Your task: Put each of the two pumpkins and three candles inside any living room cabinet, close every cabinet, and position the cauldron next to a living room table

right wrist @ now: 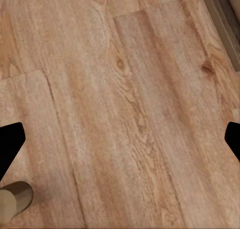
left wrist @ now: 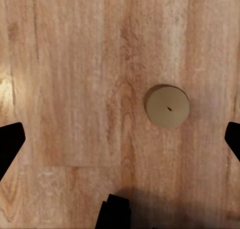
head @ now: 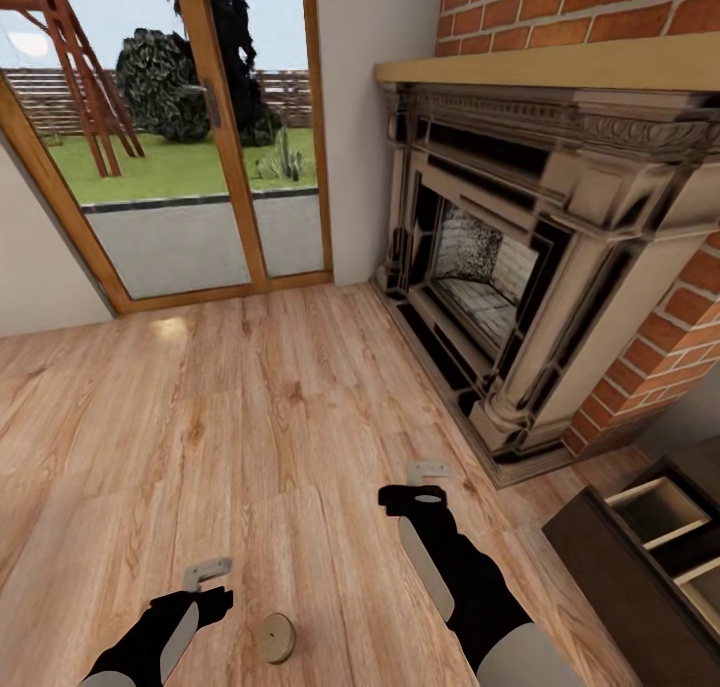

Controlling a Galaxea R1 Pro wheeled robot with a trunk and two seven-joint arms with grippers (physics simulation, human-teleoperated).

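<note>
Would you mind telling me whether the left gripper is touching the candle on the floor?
Apart. The left wrist view shows bare floor between the candle and both fingertips of the left gripper.

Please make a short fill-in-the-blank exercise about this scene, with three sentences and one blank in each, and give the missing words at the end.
1. The candle lies on the wooden ____, between the two arms.
2. The left gripper and the right gripper are both open and hold ____.
3. In the head view, two drawers of the dark cabinet at the right stand ____.

Missing words: floor; nothing; open
</note>
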